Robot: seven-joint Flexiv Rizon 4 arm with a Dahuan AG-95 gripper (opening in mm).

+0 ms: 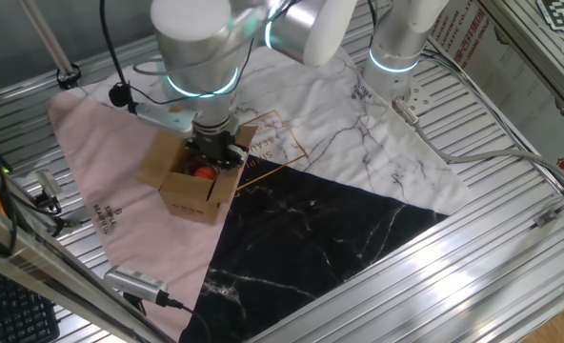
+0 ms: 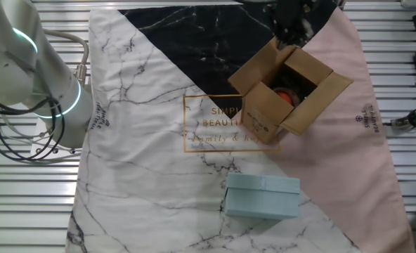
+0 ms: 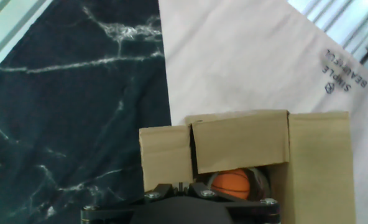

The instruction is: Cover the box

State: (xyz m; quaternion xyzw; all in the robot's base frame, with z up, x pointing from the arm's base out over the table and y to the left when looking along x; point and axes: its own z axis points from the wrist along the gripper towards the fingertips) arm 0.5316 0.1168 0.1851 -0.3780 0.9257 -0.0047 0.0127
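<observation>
The box [image 1: 189, 193] is a small brown cardboard carton standing on the cloth with its top flaps spread open. It also shows in the other fixed view [image 2: 261, 112] and in the hand view [image 3: 246, 143]. An orange ball [image 3: 230, 183] lies inside it [image 2: 287, 95]. My gripper [image 1: 215, 154] hangs over the open top, near one raised flap [image 2: 264, 62]. In the hand view the gripper [image 3: 179, 185] sits at the bottom edge with its dark fingers drawn together and nothing seen between them.
A cloth of pink [image 1: 101, 162], white marble [image 2: 145, 140] and black marble [image 1: 320, 238] panels covers the slatted metal table. A pale blue box [image 2: 262, 197] lies on the white part. A silver camera with cable [image 1: 411, 100] and a grey tool [image 1: 134, 283] lie near the edges.
</observation>
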